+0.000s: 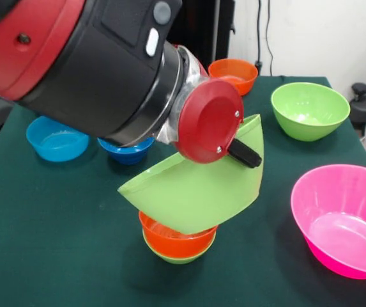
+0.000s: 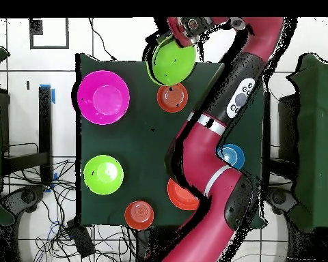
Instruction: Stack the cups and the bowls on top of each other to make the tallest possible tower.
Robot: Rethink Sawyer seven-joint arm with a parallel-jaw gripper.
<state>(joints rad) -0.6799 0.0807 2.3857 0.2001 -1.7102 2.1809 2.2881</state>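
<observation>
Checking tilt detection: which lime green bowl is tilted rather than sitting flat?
The large lime green bowl at the gripper, leaning over the orange bowl. The other lime green bowl sits upright alone.

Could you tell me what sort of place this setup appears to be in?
Probably a robotics lab: a green-covered table with plastic bowls, loose cables trailing on a white tiled floor, and a red robot arm working over it.

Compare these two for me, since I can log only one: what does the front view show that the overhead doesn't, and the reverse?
Front only: the green base under the stacked orange bowl, and two blue bowls where overhead shows one. Overhead only: a loose orange bowl half under the arm. Both: the big lime bowl by the stack, and the pink bowl.
</observation>
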